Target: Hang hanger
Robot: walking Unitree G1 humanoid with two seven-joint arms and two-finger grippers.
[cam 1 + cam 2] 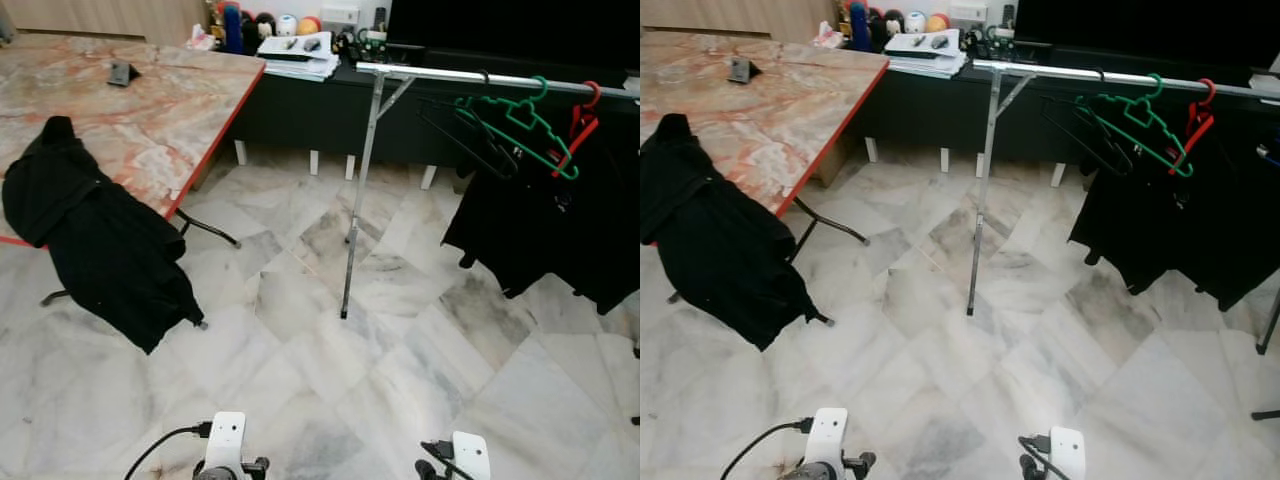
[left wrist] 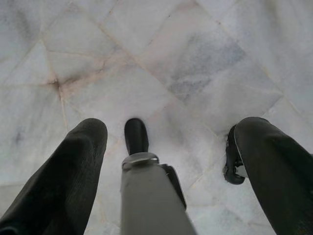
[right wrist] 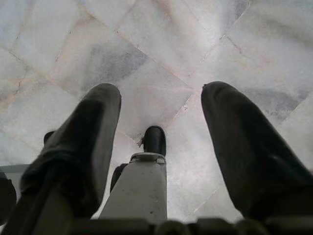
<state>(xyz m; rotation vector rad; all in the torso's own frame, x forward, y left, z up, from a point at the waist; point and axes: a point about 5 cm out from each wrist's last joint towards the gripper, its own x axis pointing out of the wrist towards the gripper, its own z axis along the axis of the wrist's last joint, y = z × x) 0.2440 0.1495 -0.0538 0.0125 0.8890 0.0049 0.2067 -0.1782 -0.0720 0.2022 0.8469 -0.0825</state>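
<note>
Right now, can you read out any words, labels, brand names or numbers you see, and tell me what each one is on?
No text can be read in these views.
Papers stacked on the black cabinet: any print is too small and blurred to read.
Small dark object on the marble table: no legible marking.
Green hanger and red hanger on the rail: no visible lettering.

Low in the eye views, each arm ends in a white rectangular plate with small dark holes, on dark metal parts. A black cable loops from the left one. The left tool (image 2: 168,161) and the right tool (image 3: 161,147) each have two thick, rounded black fingers. A grey leg with a black foot shows between them.
</note>
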